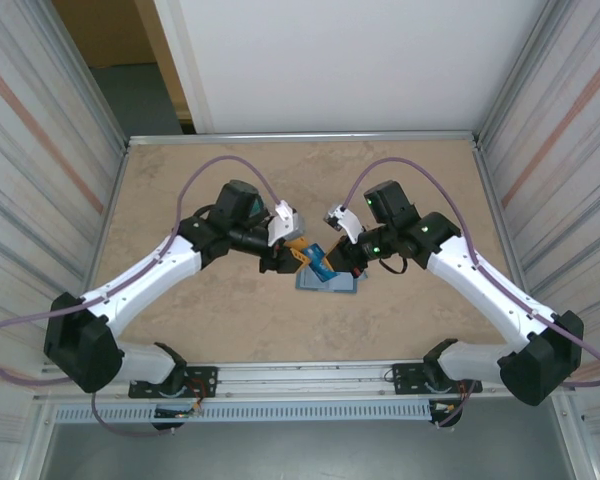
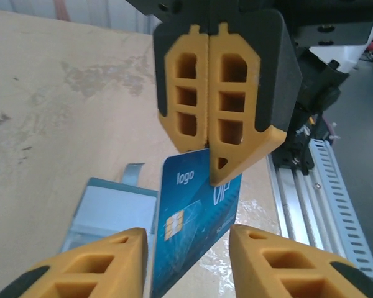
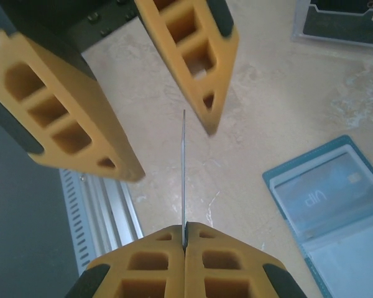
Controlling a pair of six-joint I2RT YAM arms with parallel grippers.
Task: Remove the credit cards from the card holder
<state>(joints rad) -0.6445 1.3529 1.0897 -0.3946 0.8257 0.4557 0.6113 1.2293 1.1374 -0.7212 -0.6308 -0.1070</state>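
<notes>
Right gripper (image 3: 185,237): yellow fingers pressed together, pinching one edge of a thin blue plastic credit card (image 2: 193,208).
Left gripper (image 2: 188,234): fingers spread, one on each side of the same card and neither touching it (clear gaps show in the right wrist view).
Blue card: held in the air between the two grippers, edge-on to the right wrist camera, its printed "logo" and "VIP" face towards the left wrist camera.
Teal bifold card holder (image 2: 109,208): lying open and flat on the beige marbled tabletop (image 2: 62,112), just beside the grippers.
Second card (image 3: 326,198): pale, marked "VIP", inside the holder's clear pocket.
Clear case with a dark insert (image 3: 339,25): on the tabletop, well apart from the holder.
</notes>
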